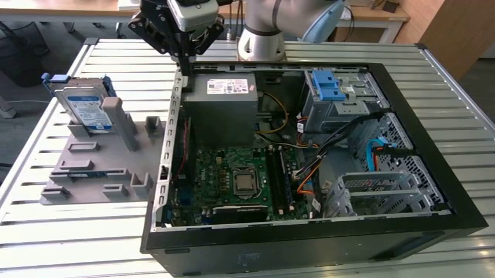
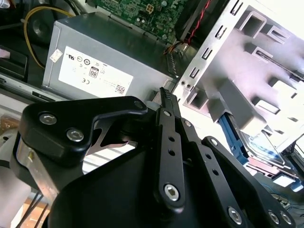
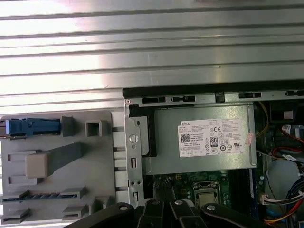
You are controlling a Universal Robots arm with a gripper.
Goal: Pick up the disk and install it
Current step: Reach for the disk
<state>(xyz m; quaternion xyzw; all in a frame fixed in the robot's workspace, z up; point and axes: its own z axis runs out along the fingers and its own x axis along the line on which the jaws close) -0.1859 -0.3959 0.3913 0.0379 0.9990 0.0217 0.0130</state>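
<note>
The disk (image 1: 83, 109), a silver drive with a blue-and-white label in a blue carrier, leans upright at the far end of a grey fixture (image 1: 101, 165) at the exterior view's left. It also appears in the second wrist view as the disk (image 2: 259, 142), and edge-on in the first wrist view as the disk (image 3: 31, 127). My gripper (image 1: 186, 69) hangs over the far left corner of the open computer case (image 1: 309, 234), above the case wall beside the power supply. Its black fingers (image 2: 165, 92) are pressed together, shut on nothing. The gripper (image 3: 164, 209) stands apart from the disk, to its right in the exterior view.
Inside the case lie a grey power-supply box (image 1: 224, 107), a green motherboard (image 1: 240, 179), loose cables and a metal drive bay (image 1: 348, 101) topped by a blue latch (image 1: 328, 87). Everything stands on a slatted metal table (image 1: 77, 231). The arm's base (image 1: 259, 40) rises behind the case.
</note>
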